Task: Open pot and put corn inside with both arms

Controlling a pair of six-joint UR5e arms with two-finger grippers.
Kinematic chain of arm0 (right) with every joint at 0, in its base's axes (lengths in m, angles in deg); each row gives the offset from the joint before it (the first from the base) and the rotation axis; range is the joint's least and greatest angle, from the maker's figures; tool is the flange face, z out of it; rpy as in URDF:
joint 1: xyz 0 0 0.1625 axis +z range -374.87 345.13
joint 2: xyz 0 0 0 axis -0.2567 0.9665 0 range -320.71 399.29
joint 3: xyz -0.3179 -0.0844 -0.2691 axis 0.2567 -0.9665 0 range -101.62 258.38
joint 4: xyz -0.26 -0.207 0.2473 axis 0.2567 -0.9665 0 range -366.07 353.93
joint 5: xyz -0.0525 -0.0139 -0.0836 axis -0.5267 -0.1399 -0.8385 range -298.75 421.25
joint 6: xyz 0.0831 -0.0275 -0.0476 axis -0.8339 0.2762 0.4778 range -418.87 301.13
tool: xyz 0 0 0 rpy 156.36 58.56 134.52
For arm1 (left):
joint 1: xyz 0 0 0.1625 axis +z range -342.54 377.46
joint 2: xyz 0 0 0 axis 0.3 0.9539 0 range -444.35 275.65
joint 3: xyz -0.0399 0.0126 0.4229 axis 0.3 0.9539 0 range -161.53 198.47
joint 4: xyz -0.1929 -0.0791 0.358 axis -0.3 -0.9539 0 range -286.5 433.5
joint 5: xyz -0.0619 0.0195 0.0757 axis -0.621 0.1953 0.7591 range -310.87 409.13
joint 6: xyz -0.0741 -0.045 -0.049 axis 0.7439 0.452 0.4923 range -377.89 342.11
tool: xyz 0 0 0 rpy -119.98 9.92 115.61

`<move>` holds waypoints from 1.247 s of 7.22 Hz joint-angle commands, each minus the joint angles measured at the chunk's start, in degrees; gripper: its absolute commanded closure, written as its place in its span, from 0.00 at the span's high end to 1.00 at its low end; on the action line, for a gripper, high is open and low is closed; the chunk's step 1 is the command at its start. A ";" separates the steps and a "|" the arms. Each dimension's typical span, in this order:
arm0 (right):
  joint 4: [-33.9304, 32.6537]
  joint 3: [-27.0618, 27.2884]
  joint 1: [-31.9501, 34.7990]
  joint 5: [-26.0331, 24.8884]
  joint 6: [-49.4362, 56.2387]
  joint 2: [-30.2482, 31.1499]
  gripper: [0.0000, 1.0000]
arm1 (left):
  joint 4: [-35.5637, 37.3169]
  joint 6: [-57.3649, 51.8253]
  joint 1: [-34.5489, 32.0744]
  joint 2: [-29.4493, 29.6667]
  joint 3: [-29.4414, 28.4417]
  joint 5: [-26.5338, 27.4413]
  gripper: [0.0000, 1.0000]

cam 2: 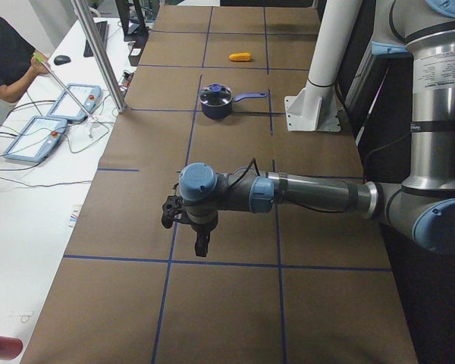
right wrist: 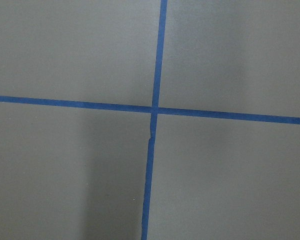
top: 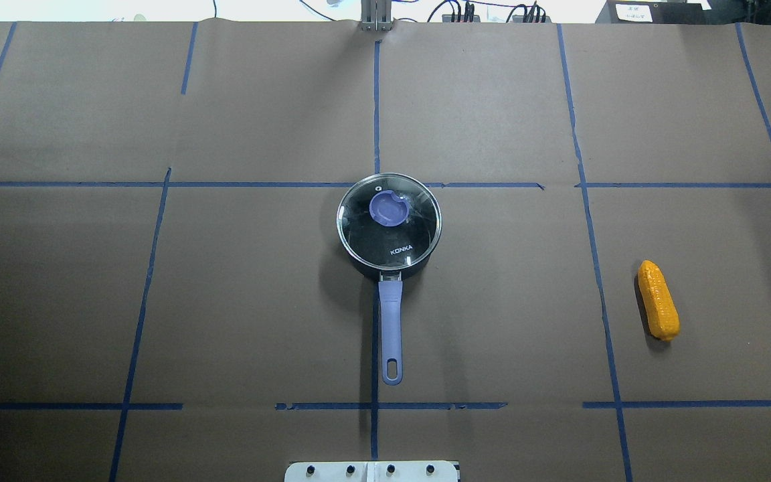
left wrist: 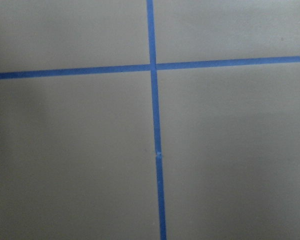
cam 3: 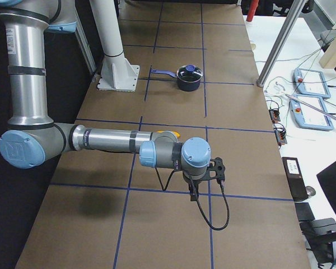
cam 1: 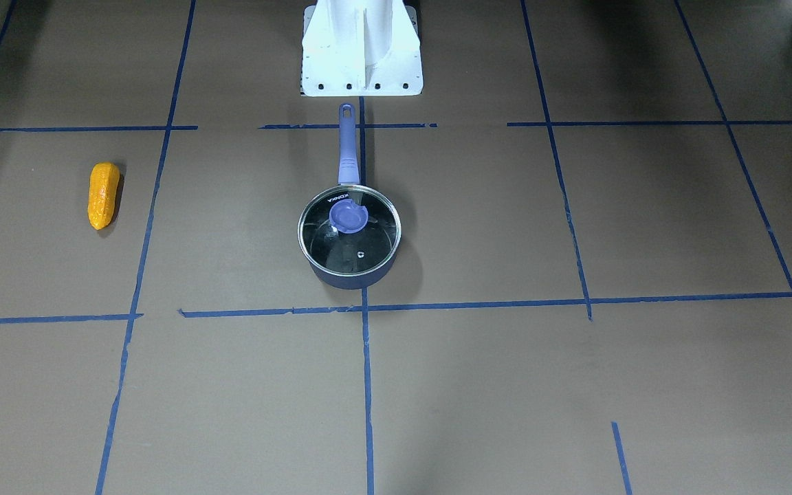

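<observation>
The dark-blue pot stands mid-table with its glass lid on, purple knob on top. Its lavender handle points toward the robot base. The pot also shows in the front view. The yellow-orange corn lies on the robot's right side, well away from the pot, and shows in the front view. My left gripper and my right gripper show only in the side views, each hanging over bare table far from both objects. I cannot tell whether either is open or shut.
Brown paper with blue tape lines covers the table. The white base mount stands behind the pot handle. Both wrist views show only paper and tape crossings. An operator and control pendants are beyond the far table edge.
</observation>
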 commanded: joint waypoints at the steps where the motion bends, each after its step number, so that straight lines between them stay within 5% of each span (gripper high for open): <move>1: 0.01 0.05 -0.09 0.00 0.02 -0.08 1.00 | 0.51 3.12 3.07 2.81 3.94 0.13 1.00; 3: 0.01 -0.04 -0.09 0.00 0.02 -0.43 1.00 | 8.45 3.30 8.33 12.97 4.21 2.39 1.00; 6: 0.01 -0.04 -0.09 0.00 0.02 -0.43 1.00 | 9.12 4.96 12.04 16.62 6.13 4.17 1.00; 9: 0.01 -0.21 -0.09 0.00 0.02 -0.43 1.00 | 16.01 19.96 25.97 20.38 17.98 15.13 1.00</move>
